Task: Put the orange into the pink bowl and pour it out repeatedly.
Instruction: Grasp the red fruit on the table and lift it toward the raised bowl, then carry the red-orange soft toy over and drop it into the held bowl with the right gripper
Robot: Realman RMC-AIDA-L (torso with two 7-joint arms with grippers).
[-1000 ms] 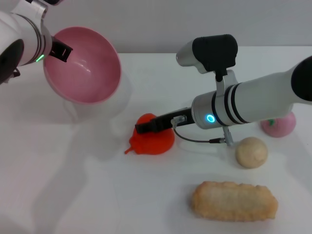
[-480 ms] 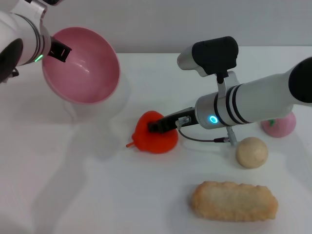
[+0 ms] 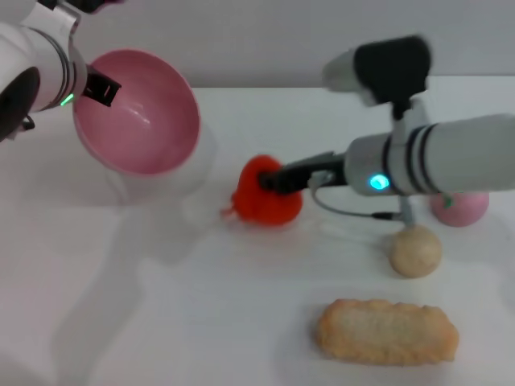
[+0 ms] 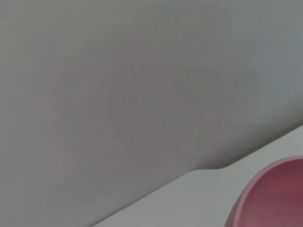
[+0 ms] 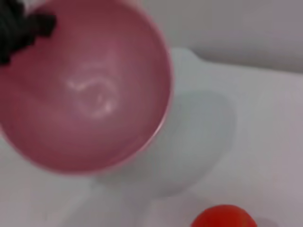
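Lifted now, the orange (image 3: 267, 201) has come up and back from where it lay a second ago, my right claw (image 3: 278, 178) pinched shut on its upper side and carrying it toward the pink bowl (image 3: 138, 111). My left claw (image 3: 98, 85) clamps the bowl's near rim and holds it raised and tipped, mouth facing the orange, empty inside. The orange hangs beside the bowl, apart from it and lower than its rim. To do this well, I judge I should raise the fruit above the lower lip before moving across, and level the bowl so it cannot roll straight out. The pink ball (image 3: 459, 207), beige ball (image 3: 415, 251) and biscuit (image 3: 386, 331) lie well beyond the orange, away from the bowl.
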